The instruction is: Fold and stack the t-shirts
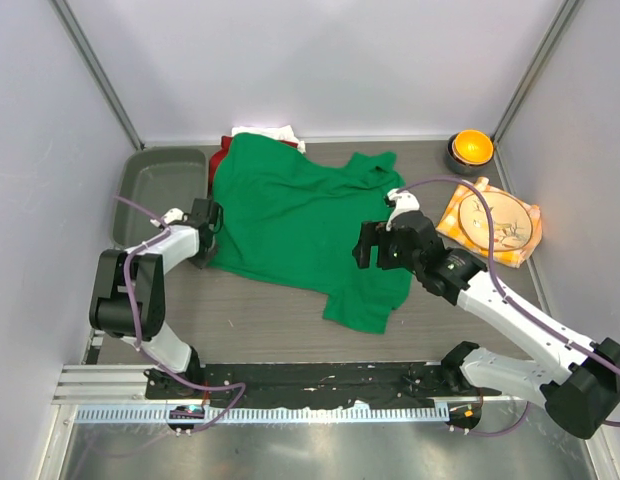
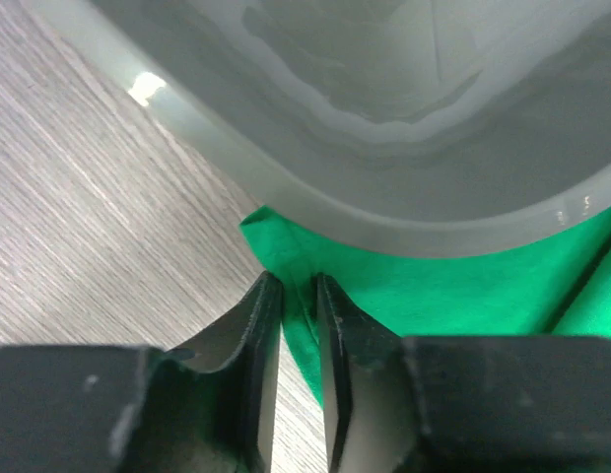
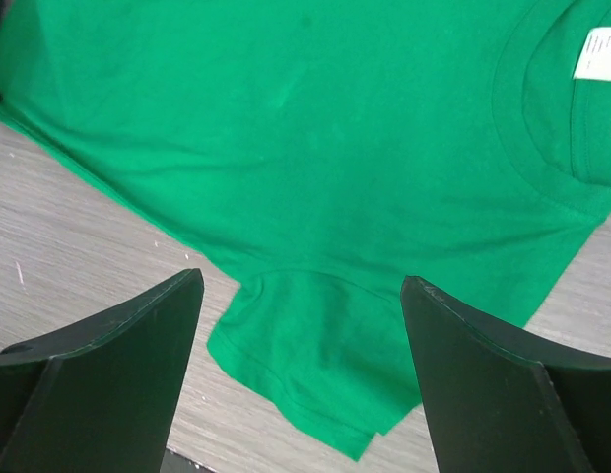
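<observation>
Green t-shirt (image 1: 300,225): lies opened out and front side up across the middle of the desk (image 1: 260,320). Its collar points to the right, and the cloth is wrinkled near the collar. The white neck label (image 3: 601,54) shows inside the collar. One short sleeve lies at the near edge, partly doubled on itself.

Dark red t-shirt (image 1: 222,150) and white t-shirt (image 1: 280,133): bunched at the far edge of the desk. Both are partly covered by the green one.

Left claw (image 2: 296,286): down at the left corner of the green t-shirt, just beside the grey tray (image 1: 165,190). The fingers (image 2: 261,335) are drawn almost together, with a strip of green hem lying in the narrow gap. Noted as closing on the cloth. The tray's rim overlaps the shirt's edge in the left wrist view.

Right claw (image 3: 301,281): released, with its fingers spread wide. It hangs above the near sleeve and holds nothing.

Other items: a patterned plate (image 1: 495,215) rests on an orange-yellow checked napkin (image 1: 453,218) at the right. A small dark bowl (image 1: 470,148) with an orange inside sits behind it. All are apart from the shirts.
</observation>
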`<control>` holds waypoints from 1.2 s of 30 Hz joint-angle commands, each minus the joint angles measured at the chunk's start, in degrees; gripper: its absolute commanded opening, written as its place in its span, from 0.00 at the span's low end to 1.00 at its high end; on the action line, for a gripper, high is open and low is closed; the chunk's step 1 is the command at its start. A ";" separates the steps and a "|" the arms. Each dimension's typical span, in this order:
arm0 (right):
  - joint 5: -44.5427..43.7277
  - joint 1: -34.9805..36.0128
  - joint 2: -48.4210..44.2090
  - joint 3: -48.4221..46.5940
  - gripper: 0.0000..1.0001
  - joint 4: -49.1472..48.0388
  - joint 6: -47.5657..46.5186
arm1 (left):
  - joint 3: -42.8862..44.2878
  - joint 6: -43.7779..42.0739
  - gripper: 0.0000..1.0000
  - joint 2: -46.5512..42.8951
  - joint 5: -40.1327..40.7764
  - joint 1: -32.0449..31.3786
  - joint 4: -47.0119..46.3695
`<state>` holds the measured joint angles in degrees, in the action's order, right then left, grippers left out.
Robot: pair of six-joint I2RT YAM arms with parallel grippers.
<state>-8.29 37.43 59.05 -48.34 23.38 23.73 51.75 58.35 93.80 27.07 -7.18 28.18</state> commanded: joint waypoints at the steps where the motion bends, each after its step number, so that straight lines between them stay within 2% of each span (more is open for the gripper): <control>1: -1.64 0.80 2.20 -2.03 0.87 6.15 2.71 | -3.93 1.77 0.09 -3.17 0.53 0.59 -2.87; 2: -0.94 0.89 2.65 -1.59 0.86 7.20 3.69 | -5.24 1.86 0.00 -4.14 0.01 0.59 -2.96; 11: 5.04 2.30 -1.20 9.82 0.80 10.37 15.54 | -13.68 1.07 0.00 -20.04 -1.58 -0.29 -2.35; 18: 6.54 5.98 -5.86 15.55 0.73 14.67 21.44 | -17.20 0.10 0.00 -27.60 -2.90 -1.96 -0.24; 23: 5.75 8.01 -7.63 17.57 0.68 16.44 23.82 | -17.47 -1.13 0.00 -29.72 -1.58 -2.14 0.99; 31: 4.34 9.06 -6.84 23.10 0.61 12.75 27.33 | -17.91 -1.83 0.00 -31.48 -1.67 -2.14 1.08; 36: 1.80 9.06 -4.65 23.29 0.58 9.94 27.95 | -17.82 -2.62 0.00 -32.63 -0.97 -2.14 1.61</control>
<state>-3.40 46.17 53.10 -24.73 37.56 49.76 34.22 57.45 63.02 23.99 -9.17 28.14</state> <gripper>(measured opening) 0.588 0.011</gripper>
